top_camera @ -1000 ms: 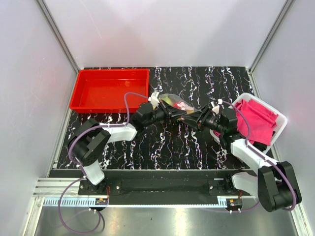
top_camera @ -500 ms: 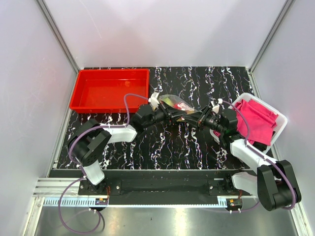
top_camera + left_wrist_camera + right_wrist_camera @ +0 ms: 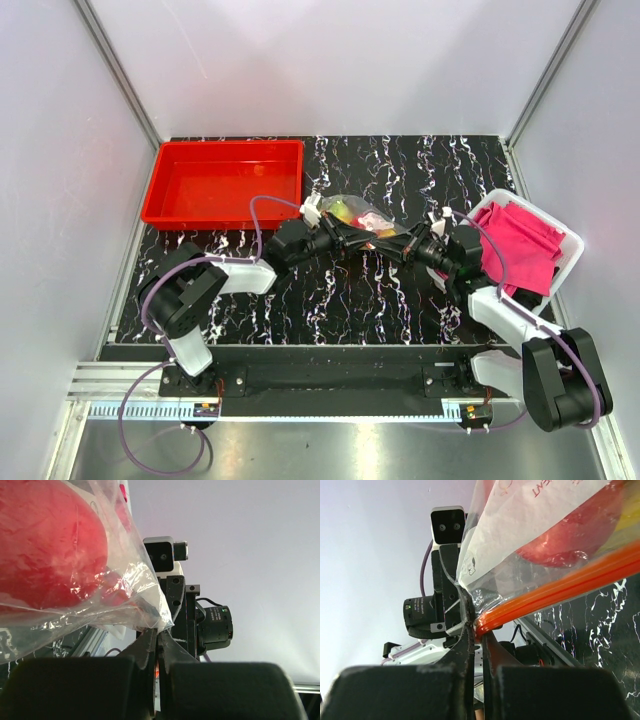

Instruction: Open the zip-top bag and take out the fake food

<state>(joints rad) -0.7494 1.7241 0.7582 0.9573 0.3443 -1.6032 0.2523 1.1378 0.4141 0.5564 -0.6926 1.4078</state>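
Observation:
The zip-top bag [image 3: 362, 212], clear and crinkly, hangs between my two grippers over the middle of the marble table. Fake food shows through it: a red round fruit [image 3: 45, 555] [image 3: 565, 535] and a yellow piece [image 3: 345, 207]. My left gripper [image 3: 368, 238] [image 3: 156, 636] is shut on the bag's clear lip from the left. From the right, my right gripper [image 3: 393, 243] [image 3: 478, 629] is shut on the orange-red zip strip [image 3: 555, 592]. The two sets of fingertips meet almost nose to nose at the bag's edge.
A red tray [image 3: 150, 205] sits at the back left. At the right edge stands a white bin [image 3: 573, 240] holding pink cloth [image 3: 520, 240], close behind my right arm. Grey walls enclose the table on three sides.
My right gripper has closed its jaws onto the bag's zip strip. The left one has kept its hold.

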